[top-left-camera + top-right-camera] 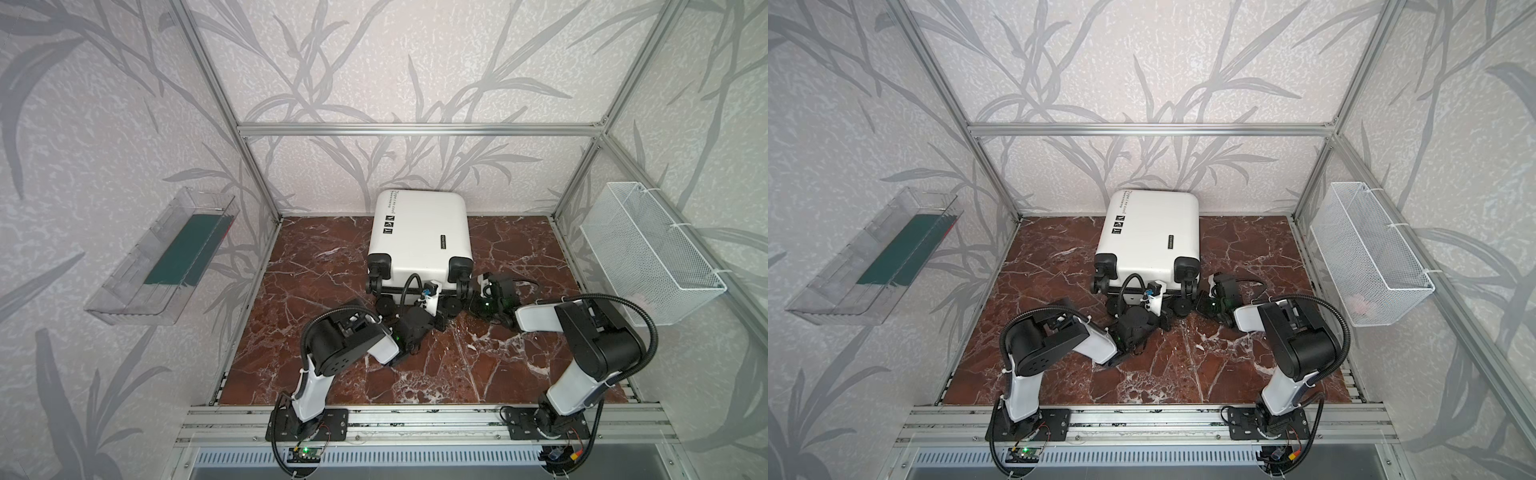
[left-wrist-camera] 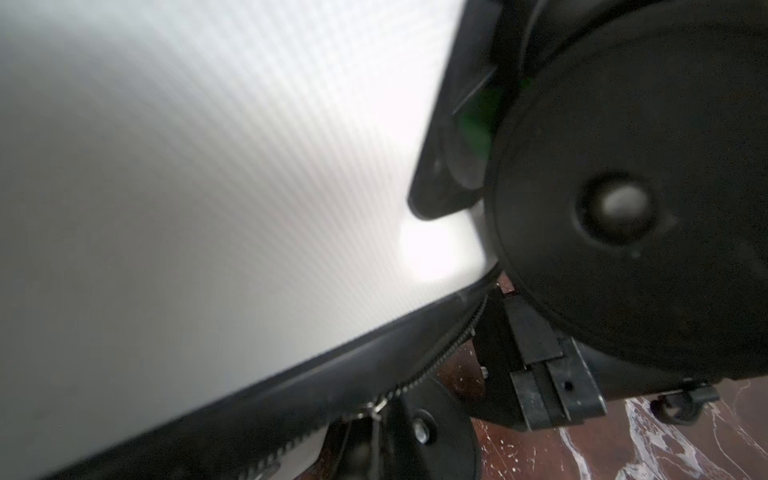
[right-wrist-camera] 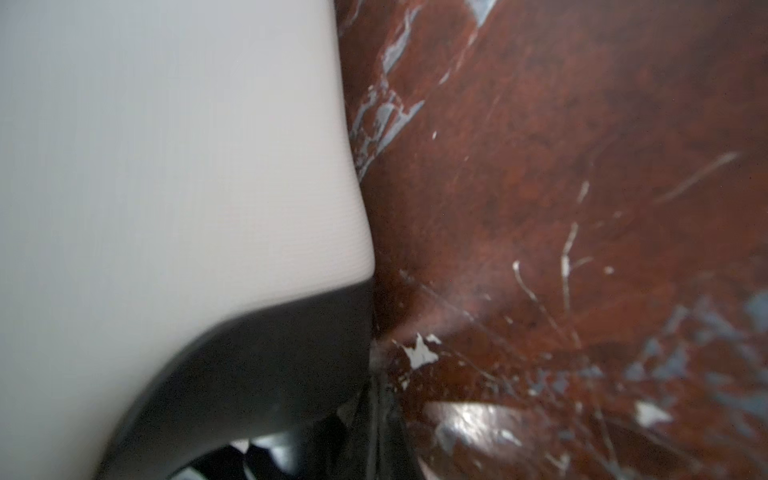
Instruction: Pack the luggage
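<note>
The luggage [image 1: 419, 232] [image 1: 1150, 232], a small white hard-shell suitcase, lies flat and closed on the marble tabletop, its black wheels [image 1: 459, 266] facing my arms. My left gripper [image 1: 417, 300] [image 1: 1143, 298] sits low at the wheel end, between the wheels. In the left wrist view it [image 2: 374, 419] is shut, and the metal zipper pull [image 2: 376, 405] on the black seam lies to the left of its tips. My right gripper [image 1: 471, 296] [image 1: 1204, 300] is shut at the near right wheel corner. The right wrist view shows it [image 3: 376, 415] against the black wheel housing [image 3: 257, 365]; what it pinches is unclear.
A clear plastic bin [image 1: 166, 257] holding a dark green item hangs on the left wall. A white wire mesh basket [image 1: 652, 253] hangs on the right wall. Aluminium frame posts [image 1: 257, 174] edge the red-brown marble tabletop [image 1: 449, 365].
</note>
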Controlling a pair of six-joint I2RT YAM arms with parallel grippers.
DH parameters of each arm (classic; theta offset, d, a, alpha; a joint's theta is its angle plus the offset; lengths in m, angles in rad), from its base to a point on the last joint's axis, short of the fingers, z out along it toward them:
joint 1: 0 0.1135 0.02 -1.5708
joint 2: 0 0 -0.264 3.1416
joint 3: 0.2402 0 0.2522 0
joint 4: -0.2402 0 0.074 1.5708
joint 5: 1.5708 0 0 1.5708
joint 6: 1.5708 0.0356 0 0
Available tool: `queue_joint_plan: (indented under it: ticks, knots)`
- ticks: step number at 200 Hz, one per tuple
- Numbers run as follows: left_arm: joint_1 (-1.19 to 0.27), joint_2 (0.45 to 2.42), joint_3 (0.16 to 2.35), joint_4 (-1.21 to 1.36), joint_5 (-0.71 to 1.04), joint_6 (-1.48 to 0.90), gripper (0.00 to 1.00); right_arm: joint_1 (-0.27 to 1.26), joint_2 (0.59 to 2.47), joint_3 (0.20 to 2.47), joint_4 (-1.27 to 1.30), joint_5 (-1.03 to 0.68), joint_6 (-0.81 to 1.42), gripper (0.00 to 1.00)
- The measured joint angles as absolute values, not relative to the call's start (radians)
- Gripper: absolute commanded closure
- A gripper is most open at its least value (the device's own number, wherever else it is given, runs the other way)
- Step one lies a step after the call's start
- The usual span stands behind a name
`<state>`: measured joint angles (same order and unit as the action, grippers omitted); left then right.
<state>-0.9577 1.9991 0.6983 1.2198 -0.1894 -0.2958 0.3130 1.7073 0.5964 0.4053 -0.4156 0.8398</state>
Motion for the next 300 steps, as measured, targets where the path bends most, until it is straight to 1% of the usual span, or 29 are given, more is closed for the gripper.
queue_joint_plan:
  ticks: [36, 83, 134, 174, 245, 258, 265, 274, 300]
  knots:
    - [-0.968, 1.991, 0.668, 1.244, -0.218, -0.299, 1.00, 0.321, 1.715, 0.606, 0.408, -0.408, 0.842, 0.93]
    - [-0.971, 1.906, 0.557, 1.256, -0.224, -0.280, 1.00, 0.350, 1.716, 0.606, 0.395, -0.441, 0.841, 0.93]
    - [-0.955, 1.792, 0.540, 1.086, -0.170, -0.244, 1.00, 0.356, 1.716, 0.606, 0.392, -0.454, 0.841, 0.94]
    - [-0.944, 1.742, 0.581, 0.928, -0.098, -0.226, 1.00, 0.357, 1.716, 0.606, 0.392, -0.455, 0.842, 0.94]
    - [-0.945, 1.737, 0.618, 0.860, -0.077, -0.239, 1.00, 0.358, 1.715, 0.606, 0.388, -0.453, 0.841, 0.94]
    - [-0.948, 1.737, 0.618, 0.860, -0.084, -0.240, 1.00, 0.356, 1.700, 0.607, 0.364, -0.444, 0.830, 0.90]
    - [-0.952, 1.737, 0.617, 0.860, -0.087, -0.240, 1.00, 0.353, 1.682, 0.607, 0.336, -0.440, 0.820, 0.87]
    - [-0.958, 1.735, 0.616, 0.860, -0.092, -0.239, 1.00, 0.344, 1.649, 0.607, 0.288, -0.427, 0.806, 0.81]
    - [-0.970, 1.713, 0.595, 0.860, -0.099, -0.239, 1.00, 0.310, 1.495, 0.609, 0.112, -0.387, 0.749, 0.50]
